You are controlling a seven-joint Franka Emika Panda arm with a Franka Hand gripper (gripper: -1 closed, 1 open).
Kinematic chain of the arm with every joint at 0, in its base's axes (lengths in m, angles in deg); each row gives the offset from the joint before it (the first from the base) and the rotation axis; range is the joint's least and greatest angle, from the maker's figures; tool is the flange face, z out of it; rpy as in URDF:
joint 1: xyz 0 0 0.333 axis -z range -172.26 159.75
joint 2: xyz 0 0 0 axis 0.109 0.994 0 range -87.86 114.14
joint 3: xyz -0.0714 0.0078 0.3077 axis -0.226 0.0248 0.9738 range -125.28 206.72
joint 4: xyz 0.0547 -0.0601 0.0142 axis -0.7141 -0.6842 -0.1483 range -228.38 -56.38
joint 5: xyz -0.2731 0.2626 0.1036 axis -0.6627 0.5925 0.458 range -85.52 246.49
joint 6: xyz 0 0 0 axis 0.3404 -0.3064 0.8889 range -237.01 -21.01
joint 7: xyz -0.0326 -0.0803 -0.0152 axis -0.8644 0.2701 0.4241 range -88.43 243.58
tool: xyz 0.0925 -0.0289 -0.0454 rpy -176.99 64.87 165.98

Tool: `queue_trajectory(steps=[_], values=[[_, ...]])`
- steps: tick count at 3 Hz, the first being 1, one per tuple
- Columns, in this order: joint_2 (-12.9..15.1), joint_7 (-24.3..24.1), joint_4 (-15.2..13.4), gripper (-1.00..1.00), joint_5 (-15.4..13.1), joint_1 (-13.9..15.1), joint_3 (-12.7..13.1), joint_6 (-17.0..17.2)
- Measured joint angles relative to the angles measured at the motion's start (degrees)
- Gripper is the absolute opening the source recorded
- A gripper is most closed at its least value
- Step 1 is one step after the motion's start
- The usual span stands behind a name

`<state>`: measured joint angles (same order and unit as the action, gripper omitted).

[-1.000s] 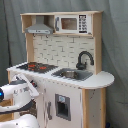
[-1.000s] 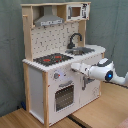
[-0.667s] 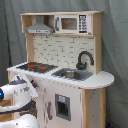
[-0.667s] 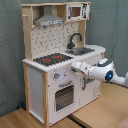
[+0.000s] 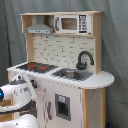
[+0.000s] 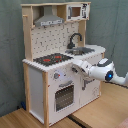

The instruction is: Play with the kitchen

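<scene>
Toy kitchen [image 6: 50,75] upright on the wooden floor against a grey curtain, with the hob [image 6: 52,59], sink [image 5: 71,74] and tap [image 5: 84,59] on top; likely stiff, bulky and too heavy to lift, so best handled by its knobs or oven door handle [image 6: 64,86]. Gripper [image 6: 75,64] at the front edge just below the hob, tip hidden against the panel, so impossible to tell whether spread or closed.

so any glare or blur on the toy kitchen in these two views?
In the first exterior view the toy kitchen is evenly lit with no glare, and the arm at the first exterior view's left edge is not blurred. In the second exterior view the lighting is warmer, with a bright sheen on the counter by the sink.
</scene>
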<state>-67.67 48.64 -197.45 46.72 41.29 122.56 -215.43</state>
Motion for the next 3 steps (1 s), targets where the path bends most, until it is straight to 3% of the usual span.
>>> queue_trajectory(steps=[3], values=[[0.0, -18.0, -0.1, -1.0, 0.0, -0.1, 0.0, 0.0]])
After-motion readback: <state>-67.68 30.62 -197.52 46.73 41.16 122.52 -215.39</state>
